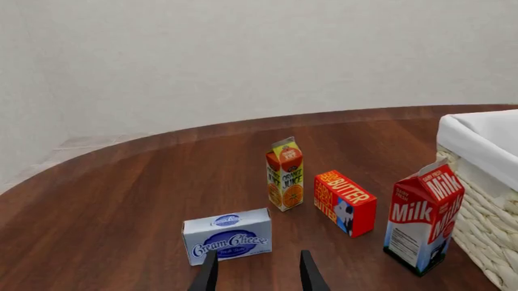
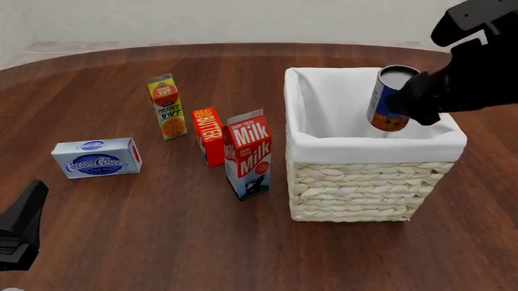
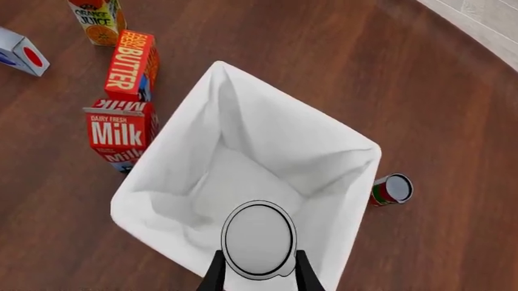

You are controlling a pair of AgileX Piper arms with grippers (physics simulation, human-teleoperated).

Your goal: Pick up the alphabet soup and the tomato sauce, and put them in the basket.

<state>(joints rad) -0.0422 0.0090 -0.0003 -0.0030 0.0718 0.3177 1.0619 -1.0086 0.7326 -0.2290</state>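
My right gripper (image 2: 418, 97) is shut on the alphabet soup (image 2: 389, 100), a blue and orange can with a silver-grey top, and holds it tilted above the basket (image 2: 356, 189). In the right wrist view the can's top (image 3: 259, 239) sits between my fingers, over the white lining (image 3: 242, 151). The tomato sauce (image 3: 392, 189), a small can with a red and green label, lies on the table just outside the basket; it is hidden in the front view. My left gripper (image 1: 257, 276) is open and empty, low at the near left (image 2: 20, 227), in front of the cream cheese box.
Left of the basket stand a milk carton (image 2: 249, 154), a red butter box (image 2: 210, 136) and an orange juice carton (image 2: 166, 106). A cream cheese box (image 2: 96, 157) lies further left. The basket's edge shows in the left wrist view (image 1: 486, 224).
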